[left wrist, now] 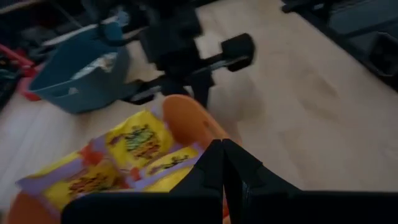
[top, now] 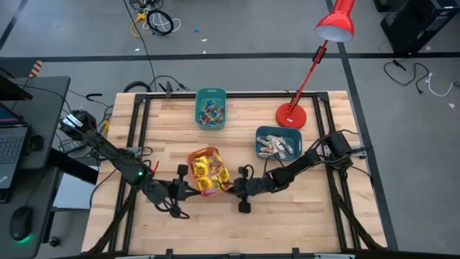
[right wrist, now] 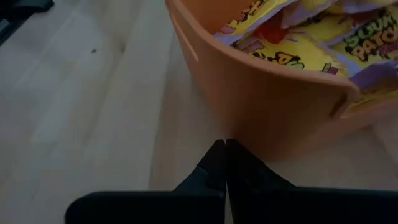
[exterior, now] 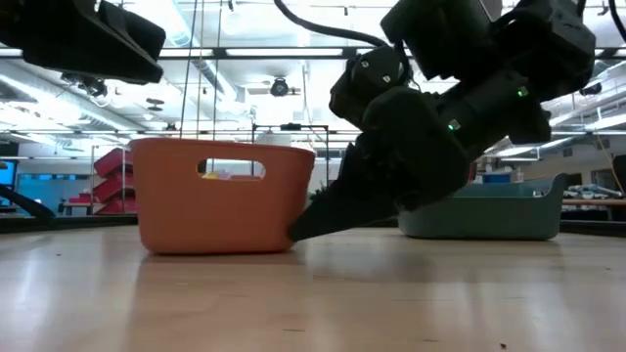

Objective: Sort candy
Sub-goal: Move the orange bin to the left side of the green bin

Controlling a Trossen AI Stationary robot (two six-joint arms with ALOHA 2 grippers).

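Both arms reach toward the orange bin (top: 204, 171) of yellow packets (top: 208, 173), only the right one low: left claw (top: 188, 188) and right claw (top: 228, 186) pressed together, empty, flanking it.

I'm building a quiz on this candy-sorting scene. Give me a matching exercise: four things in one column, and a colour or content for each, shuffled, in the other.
Things:
1. orange bin
2. teal bin at the table's far edge
3. teal bin beside the lamp base
4. desk lamp

Descriptions:
A. red, standing on the table
B. holds pale whitish stick-shaped pieces
C. holds yellow packets with dark print
D. holds tiny multicoloured pieces

Pairs: 1-C, 2-D, 3-B, 4-A
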